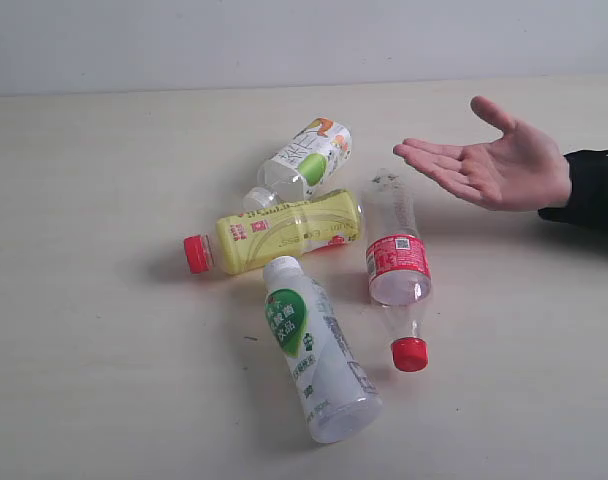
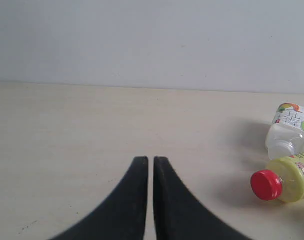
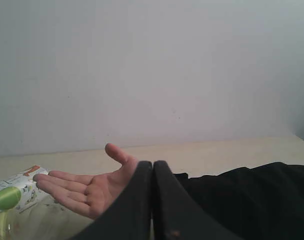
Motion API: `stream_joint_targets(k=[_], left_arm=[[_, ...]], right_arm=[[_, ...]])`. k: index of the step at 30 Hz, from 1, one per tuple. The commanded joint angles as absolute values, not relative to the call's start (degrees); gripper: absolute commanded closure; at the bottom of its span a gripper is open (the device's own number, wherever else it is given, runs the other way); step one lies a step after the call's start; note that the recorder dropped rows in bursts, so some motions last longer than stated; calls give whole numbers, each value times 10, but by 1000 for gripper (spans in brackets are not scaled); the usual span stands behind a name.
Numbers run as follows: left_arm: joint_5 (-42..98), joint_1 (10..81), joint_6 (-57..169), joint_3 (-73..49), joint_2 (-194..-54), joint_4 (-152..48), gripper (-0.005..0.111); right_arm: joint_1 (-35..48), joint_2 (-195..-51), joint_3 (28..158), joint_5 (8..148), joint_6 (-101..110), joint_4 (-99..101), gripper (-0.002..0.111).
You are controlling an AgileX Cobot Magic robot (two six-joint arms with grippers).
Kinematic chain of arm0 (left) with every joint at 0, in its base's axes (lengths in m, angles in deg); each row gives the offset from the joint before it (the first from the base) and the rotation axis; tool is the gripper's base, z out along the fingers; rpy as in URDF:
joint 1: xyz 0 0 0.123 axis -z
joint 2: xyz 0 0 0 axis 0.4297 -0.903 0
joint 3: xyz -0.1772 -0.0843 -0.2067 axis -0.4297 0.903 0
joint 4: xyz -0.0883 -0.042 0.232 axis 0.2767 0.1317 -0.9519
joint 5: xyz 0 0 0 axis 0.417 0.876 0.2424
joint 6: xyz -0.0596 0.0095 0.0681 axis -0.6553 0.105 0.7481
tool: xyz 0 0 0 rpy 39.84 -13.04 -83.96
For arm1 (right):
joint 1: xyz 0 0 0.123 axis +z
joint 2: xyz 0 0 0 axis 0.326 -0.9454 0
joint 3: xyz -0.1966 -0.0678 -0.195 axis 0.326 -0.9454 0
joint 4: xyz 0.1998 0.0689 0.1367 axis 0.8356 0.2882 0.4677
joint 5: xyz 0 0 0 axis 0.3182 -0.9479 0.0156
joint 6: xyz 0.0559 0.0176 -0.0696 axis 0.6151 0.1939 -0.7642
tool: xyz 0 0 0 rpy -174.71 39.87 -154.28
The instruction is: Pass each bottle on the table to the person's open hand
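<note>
Pale cream surface (image 1: 74, 400), four bottles lying flat mid-scene, an open hand at the right.

Centre of the cluster, the yellow-labelled bottle (image 1: 284, 232) lies crosswise, red cap pointing left. Just behind it the far green-and-white bottle (image 1: 306, 158) angles away, its white cap close against the yellow one; touching or not, hard to call. The red-labelled bottle (image 1: 396, 265) lies to the right, red cap toward the camera, and the near green-and-white bottle (image 1: 314, 345) lies in front, white cap just below the yellow label. Further right the hand (image 1: 494, 160) hovers palm up, fingers toward the bottles, with a black sleeve (image 1: 589, 190) behind it. On the wrist views, the left pincer (image 2: 150, 162) has its jaws almost together, only a thin slit between, gripping nothing. The right pincer (image 3: 152, 165) is pressed fully together, empty too, with the hand just beyond it. Plain pale wall (image 1: 284, 40) at the back.
</note>
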State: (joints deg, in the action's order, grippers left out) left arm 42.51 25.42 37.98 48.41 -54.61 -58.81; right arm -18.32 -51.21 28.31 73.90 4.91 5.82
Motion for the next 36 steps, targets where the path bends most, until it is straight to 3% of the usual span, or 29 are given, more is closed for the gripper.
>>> stream_joint_targets(k=[1, 18, 24, 36], left_arm=[[425, 252, 382, 486, -543, -590, 100], [425, 252, 382, 486, -543, -590, 100], [425, 252, 382, 486, -543, -590, 100], [425, 252, 382, 486, -543, -590, 100]], right_arm=[[-188, -509, 281, 739, 49, 55, 108], [-188, -509, 281, 765, 55, 58, 108], [-188, -509, 281, 798, 171, 207, 108], [-187, -509, 305, 899, 307, 182, 108]])
